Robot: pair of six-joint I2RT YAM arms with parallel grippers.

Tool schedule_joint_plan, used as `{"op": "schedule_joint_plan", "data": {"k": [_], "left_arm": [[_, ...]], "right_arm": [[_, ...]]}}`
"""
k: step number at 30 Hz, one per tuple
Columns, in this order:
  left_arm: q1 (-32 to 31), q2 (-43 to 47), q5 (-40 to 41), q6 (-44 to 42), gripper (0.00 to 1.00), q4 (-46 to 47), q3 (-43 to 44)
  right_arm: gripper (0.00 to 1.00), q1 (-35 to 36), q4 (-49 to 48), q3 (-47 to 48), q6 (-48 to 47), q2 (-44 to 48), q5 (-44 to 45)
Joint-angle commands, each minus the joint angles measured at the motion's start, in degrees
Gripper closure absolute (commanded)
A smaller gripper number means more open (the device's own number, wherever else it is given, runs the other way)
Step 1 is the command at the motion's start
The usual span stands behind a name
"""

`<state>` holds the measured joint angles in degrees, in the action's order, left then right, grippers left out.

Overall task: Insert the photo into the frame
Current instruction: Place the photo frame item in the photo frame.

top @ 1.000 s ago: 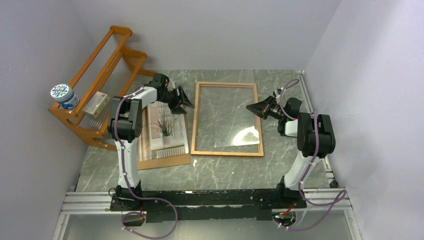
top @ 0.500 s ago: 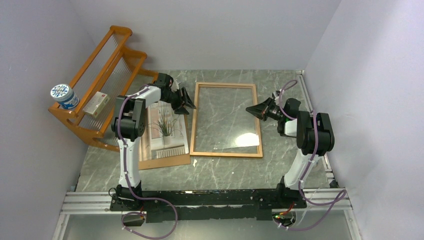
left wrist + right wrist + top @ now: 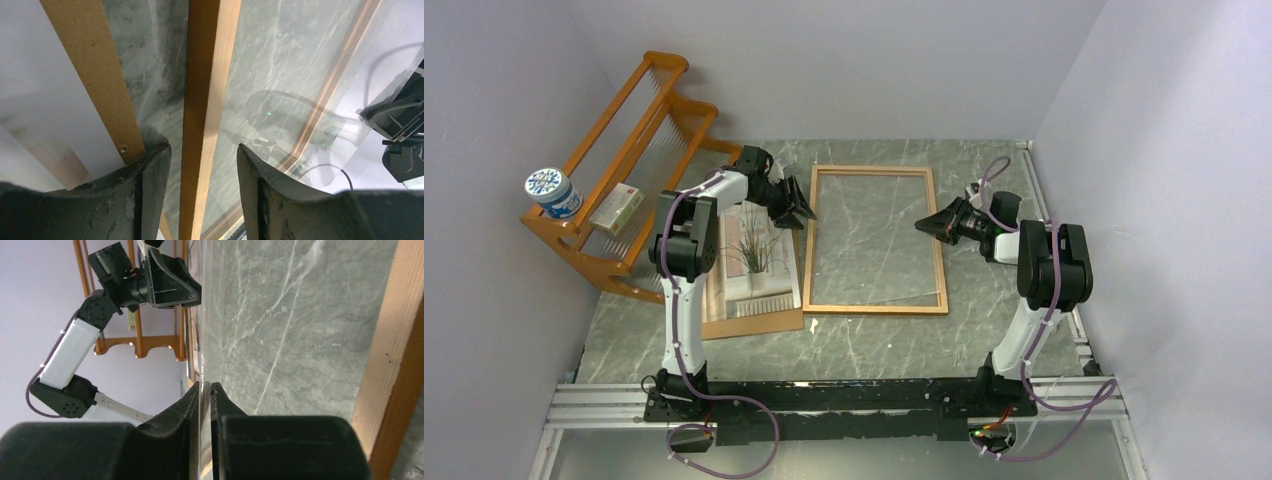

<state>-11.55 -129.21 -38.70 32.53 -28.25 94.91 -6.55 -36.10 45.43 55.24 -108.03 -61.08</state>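
The frame lies flat mid-table with a clear pane inside it. The photo lies to its left on a brown backing board. My left gripper is open; in the left wrist view its fingers stand on either side of the frame's left rail without touching it. My right gripper is shut on the pane's right edge; in the right wrist view the thin pane runs between the closed jaws, beside the frame's right rail.
The orange shelf rack stands at the back left with a blue-white tin and a small box on it. Walls close in the left, back and right. The backing board's edge runs just left of my left fingers.
My left gripper has moved right, onto the frame's left rail. The right gripper has moved slightly down with the pane, and the bright glare on the pane has gone.
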Motion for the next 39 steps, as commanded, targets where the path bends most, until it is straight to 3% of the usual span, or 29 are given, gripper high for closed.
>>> {"op": "schedule_joint_plan", "data": {"k": [1,6,14,28,37,39], "left_arm": [[-0.65,-1.40,2.26,-1.60,0.44,-1.54,1.89],[-0.67,-1.40,3.49,-1.83,0.46,-2.32,2.11],[-0.66,-1.65,4.04,-2.17,0.47,-3.18,2.59],[-0.58,-0.26,6.66,-3.03,0.44,-8.94,5.22],[-0.49,-0.09,6.01,-3.70,0.42,-10.48,6.57],[-0.49,-0.25,6.00,-3.77,0.42,-10.43,6.60]], "right_arm": [[0.83,0.48,6.83,2.98,-6.25,2.13,0.09],[0.74,0.53,15.61,5.11,-11.56,3.08,2.13],[0.61,1.18,17.20,5.21,-11.26,2.79,3.67],[0.03,1.21,35.80,9.49,-20.01,7.72,14.93],[0.01,1.40,35.25,10.08,-19.63,6.80,14.11],[0.05,1.37,34.96,10.12,-19.65,6.48,13.43]]}}
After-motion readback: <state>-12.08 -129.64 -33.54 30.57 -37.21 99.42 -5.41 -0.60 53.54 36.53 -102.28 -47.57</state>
